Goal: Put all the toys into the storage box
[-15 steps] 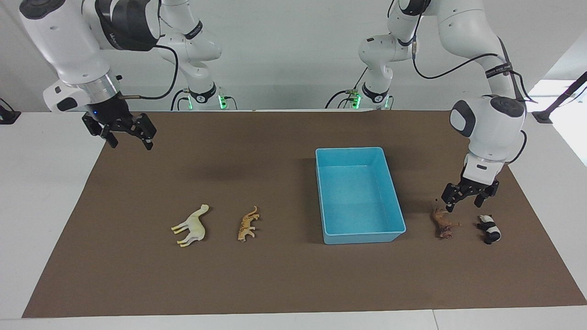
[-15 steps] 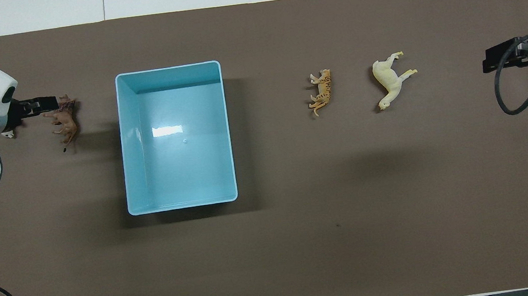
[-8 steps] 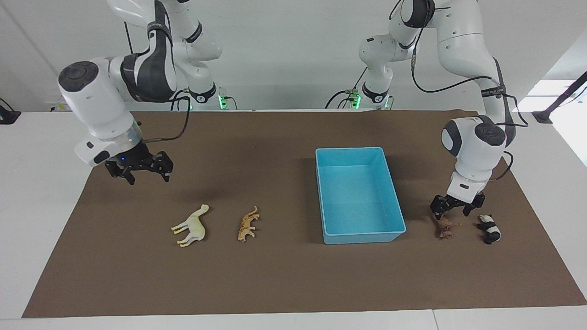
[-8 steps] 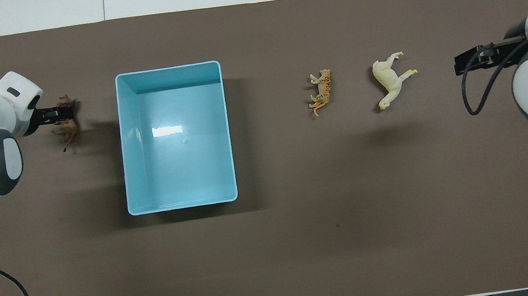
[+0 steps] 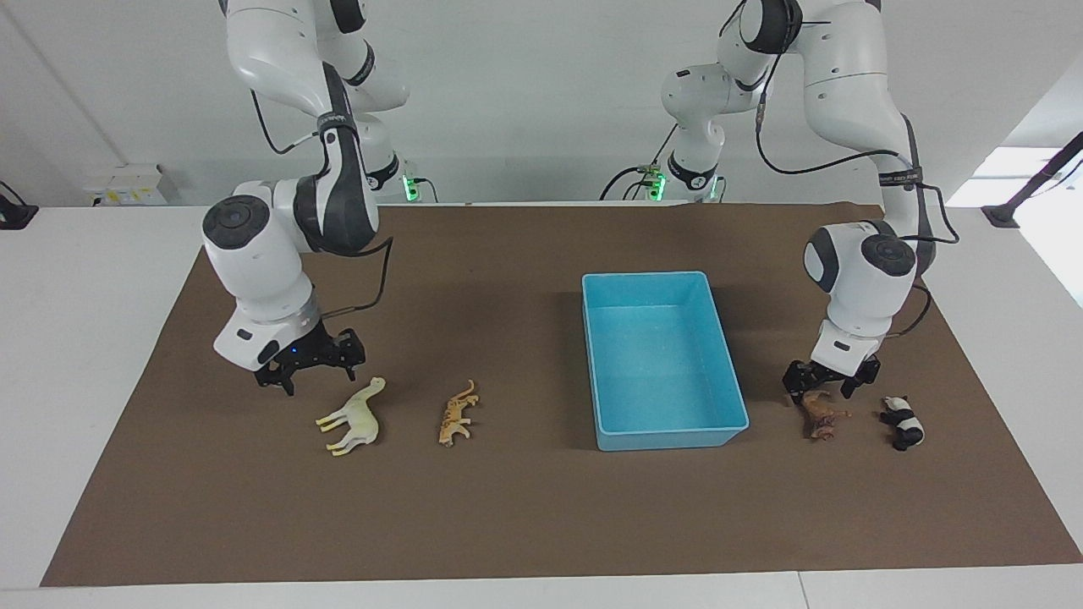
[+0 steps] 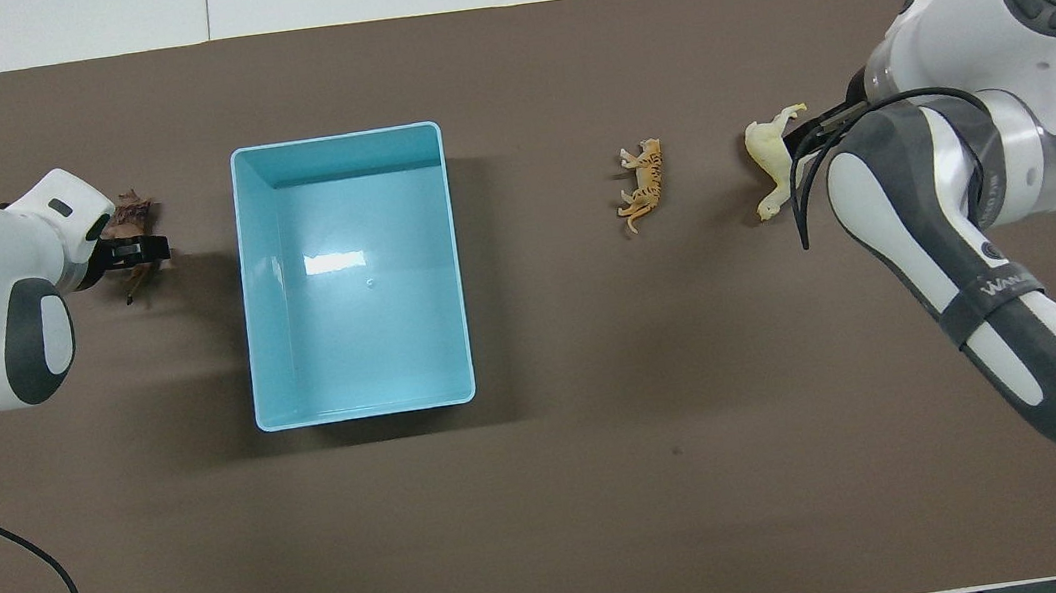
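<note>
The light blue storage box stands empty on the brown mat. Toward the left arm's end lie a brown lion and a black-and-white panda; the overhead view hides the panda under the arm. My left gripper is open, low over the lion's end nearer the robots, a finger on each side. Toward the right arm's end lie a cream horse and an orange tiger. My right gripper hangs open well above the mat beside the horse.
A brown mat covers the table, with white tabletop around its edges. Cables trail from both wrists. Bare mat lies between the tiger and the box.
The right arm swung in from the mat's corner and came down beside the horse. The left gripper sank lower onto the lion. No toy has moved.
</note>
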You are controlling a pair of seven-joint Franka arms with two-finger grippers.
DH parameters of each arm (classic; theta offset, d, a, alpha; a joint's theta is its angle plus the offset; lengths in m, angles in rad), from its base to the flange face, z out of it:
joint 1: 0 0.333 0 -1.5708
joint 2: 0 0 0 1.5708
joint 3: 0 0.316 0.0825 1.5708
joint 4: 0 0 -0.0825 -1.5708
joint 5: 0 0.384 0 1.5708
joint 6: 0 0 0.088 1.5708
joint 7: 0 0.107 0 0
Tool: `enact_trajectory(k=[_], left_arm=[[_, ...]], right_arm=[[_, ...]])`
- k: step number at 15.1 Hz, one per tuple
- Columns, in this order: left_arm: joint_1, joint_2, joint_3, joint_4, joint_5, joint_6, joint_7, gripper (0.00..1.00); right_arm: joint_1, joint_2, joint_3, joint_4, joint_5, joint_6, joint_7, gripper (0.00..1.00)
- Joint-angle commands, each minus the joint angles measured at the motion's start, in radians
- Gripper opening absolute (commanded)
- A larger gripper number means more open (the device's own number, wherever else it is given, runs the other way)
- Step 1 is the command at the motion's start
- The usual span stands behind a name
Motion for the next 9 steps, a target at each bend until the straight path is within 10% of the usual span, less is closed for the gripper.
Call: enact_trajectory(k=[1,4,9], left_arm=[[0.006,-0.011,-0.003,-0.030,0.017,0.031,-0.007,0.68],[0.001,-0.011,-0.003,-0.028,0.017,0.027,-0.062,0.22],[-0.005,-0.009,-0.004,0.021,0.014,-0.008,-0.105,0.18]], right_arm=[[0.013,0.052,-0.002,0.013,-0.026,0.051,-0.022,1.00],[0.016,0.089,-0.002,0.013,-0.038,0.097,-0.022,1.00],[0.028,0.117,-0.002,-0.004,-0.028,0.130,-0.021,1.00]])
